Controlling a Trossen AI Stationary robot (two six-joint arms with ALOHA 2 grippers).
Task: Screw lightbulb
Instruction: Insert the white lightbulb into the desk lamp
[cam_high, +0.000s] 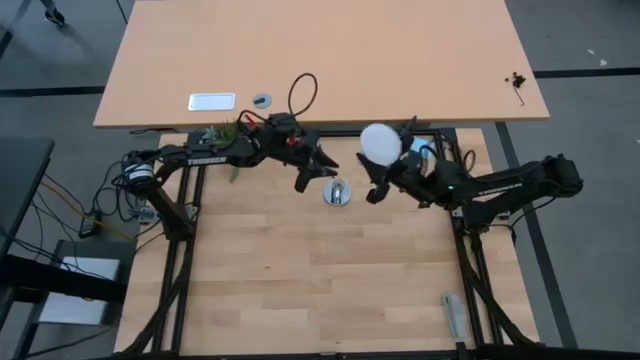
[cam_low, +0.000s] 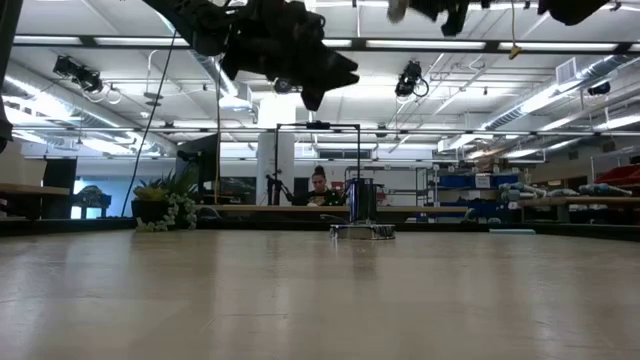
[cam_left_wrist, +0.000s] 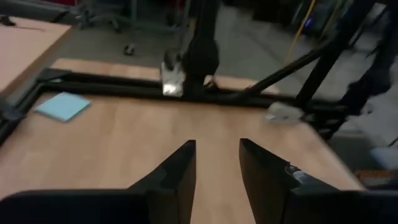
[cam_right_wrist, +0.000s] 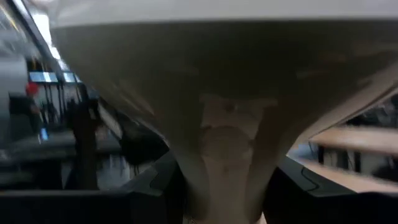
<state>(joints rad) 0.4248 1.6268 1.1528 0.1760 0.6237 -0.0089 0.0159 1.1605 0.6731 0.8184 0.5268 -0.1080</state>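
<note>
The white lightbulb (cam_high: 380, 143) is up in the air over the table's far middle, with my right gripper (cam_high: 383, 178) shut on it. In the right wrist view its globe (cam_right_wrist: 205, 56) fills the picture. A round silver socket (cam_high: 337, 192) rests flat on the wooden table, also seen in the low view (cam_low: 362, 231). My left gripper (cam_high: 316, 172) hangs open just left of the socket and above it, with nothing between its fingers (cam_left_wrist: 180, 171). My right gripper pinches the lightbulb's narrow neck (cam_right_wrist: 227, 149), below the globe, between its two fingers (cam_right_wrist: 155, 186). The fingers come about level from the table's right. The bulb is lifted clear of the table, its globe on the far side of the fingers.
Beyond the work table stands a tan table (cam_high: 420, 60) with a white plate (cam_high: 211, 101) and a small disc (cam_high: 262, 99). A green plant (cam_high: 225, 135) sits by the left arm. A grey object (cam_high: 453, 313) lies at the near right.
</note>
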